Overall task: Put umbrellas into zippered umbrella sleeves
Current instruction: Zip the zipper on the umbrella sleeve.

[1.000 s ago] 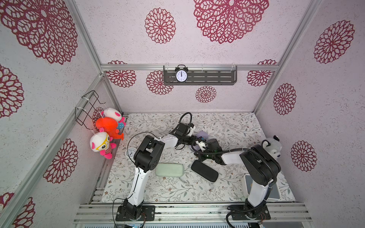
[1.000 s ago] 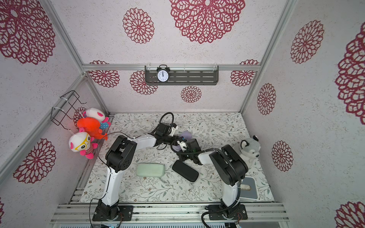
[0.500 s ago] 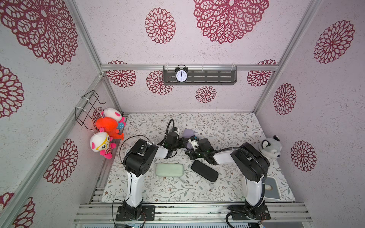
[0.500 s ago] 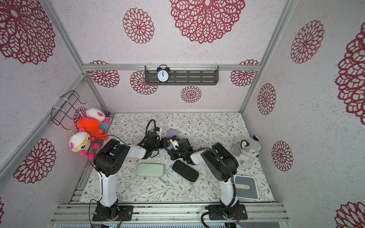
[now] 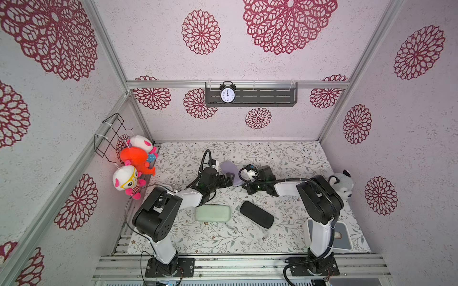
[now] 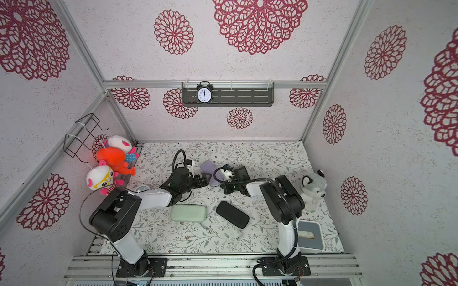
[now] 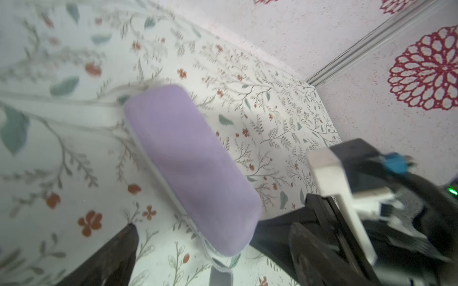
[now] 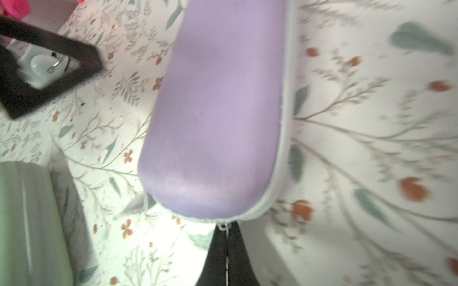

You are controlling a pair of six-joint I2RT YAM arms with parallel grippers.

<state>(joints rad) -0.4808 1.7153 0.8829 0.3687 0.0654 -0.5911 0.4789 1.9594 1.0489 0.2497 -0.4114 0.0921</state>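
The lilac sleeve (image 5: 230, 170) (image 6: 208, 170) lies zipped shut at mid-table, between the two arms. Its left side lies below the wide-open fingers of my left gripper (image 7: 215, 257) (image 5: 228, 180), touching neither. My right gripper (image 8: 226, 231) (image 5: 244, 187) is shut at the sleeve's near end, pinching the zip pull (image 8: 224, 225) on the grey zip edge. The mint green sleeve (image 5: 213, 213) (image 6: 188, 213) and the black sleeve (image 5: 256, 218) (image 6: 232, 214) lie closed nearer the front. No umbrella shows in any view.
Plush toys (image 5: 135, 161) hang under a wire basket (image 5: 111, 135) on the left wall. A husky plush (image 5: 343, 184) sits at the right edge, with a white box (image 5: 343, 237) in front of it. A clock (image 5: 227, 95) stands on the rear shelf.
My left gripper has opened wide and let go of the lilac sleeve. My left arm and the sleeve have shifted left across the table. The right gripper stayed shut.
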